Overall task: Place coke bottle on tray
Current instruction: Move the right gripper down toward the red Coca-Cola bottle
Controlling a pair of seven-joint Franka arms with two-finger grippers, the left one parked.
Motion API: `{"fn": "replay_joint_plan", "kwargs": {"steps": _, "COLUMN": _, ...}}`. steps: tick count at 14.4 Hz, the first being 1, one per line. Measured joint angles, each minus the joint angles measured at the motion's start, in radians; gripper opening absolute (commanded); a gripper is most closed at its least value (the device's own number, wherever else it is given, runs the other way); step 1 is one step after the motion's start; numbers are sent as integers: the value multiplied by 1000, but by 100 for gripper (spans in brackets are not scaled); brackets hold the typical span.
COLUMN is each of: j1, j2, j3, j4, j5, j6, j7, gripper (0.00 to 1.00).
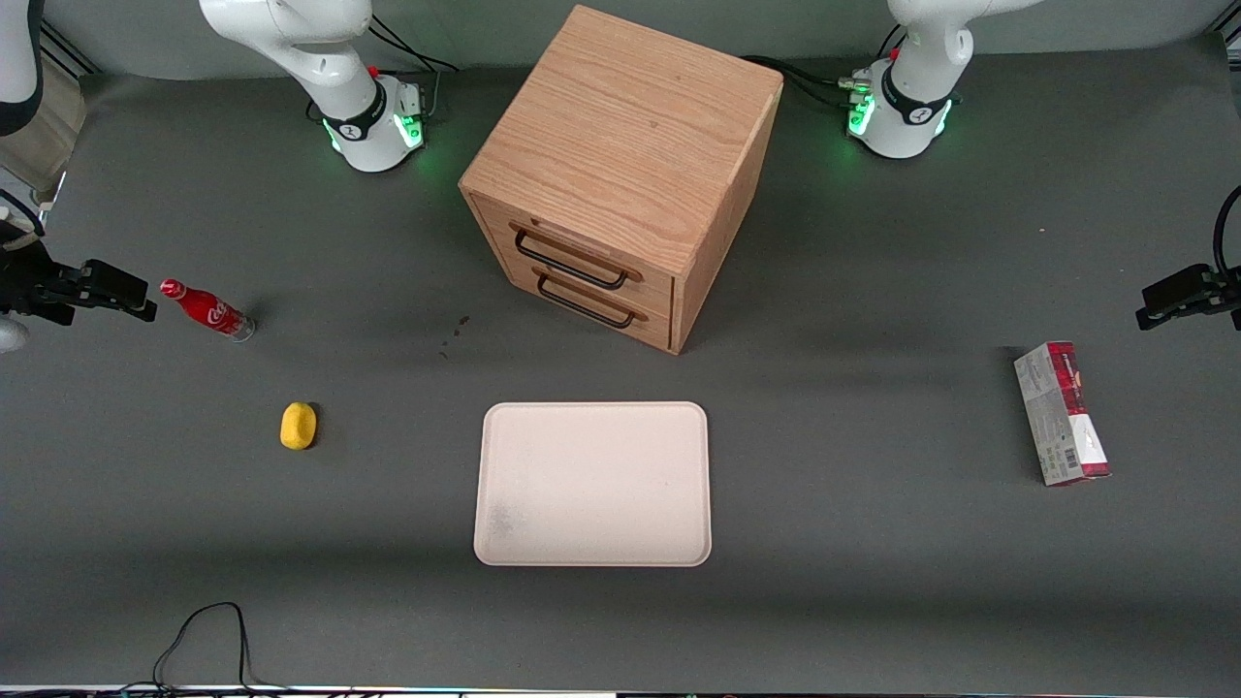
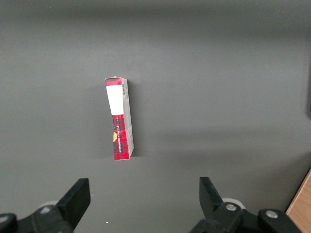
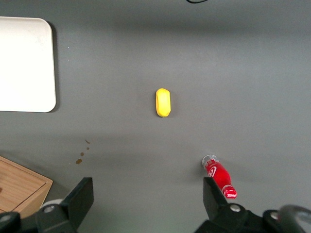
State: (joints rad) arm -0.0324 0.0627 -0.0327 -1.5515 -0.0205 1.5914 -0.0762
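Front view: the coke bottle (image 1: 206, 309) lies on its side on the dark table (image 1: 873, 582) toward the working arm's end, well apart from the empty tray (image 1: 592, 484) and farther from the camera than the yellow lump (image 1: 299, 426). Its long axis runs slantwise, red cap toward the gripper (image 1: 145, 308), clear base toward the tray. The claw hangs high above the table, its fingers (image 3: 214, 194) spread wide and holding nothing. Slim, light and probably smooth, the bottle looks apt to roll; a pinch across mid-body seems safest.
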Motion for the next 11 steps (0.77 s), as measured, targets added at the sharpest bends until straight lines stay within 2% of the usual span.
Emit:
{"fn": "replay_joint_plan", "kwargs": {"steps": 8, "j1": -1, "j2": 3, "j3": -12, "j4": -1, "j5": -2, "j6": -14, "j7": -20, "gripper": 100}}
{"fn": "replay_joint_plan", "kwargs": {"steps": 11, "j1": -3, "j2": 2, "j3": -98, "j4": -5, "j5": -6, "j6": -44, "j7": -144, "gripper": 100}}
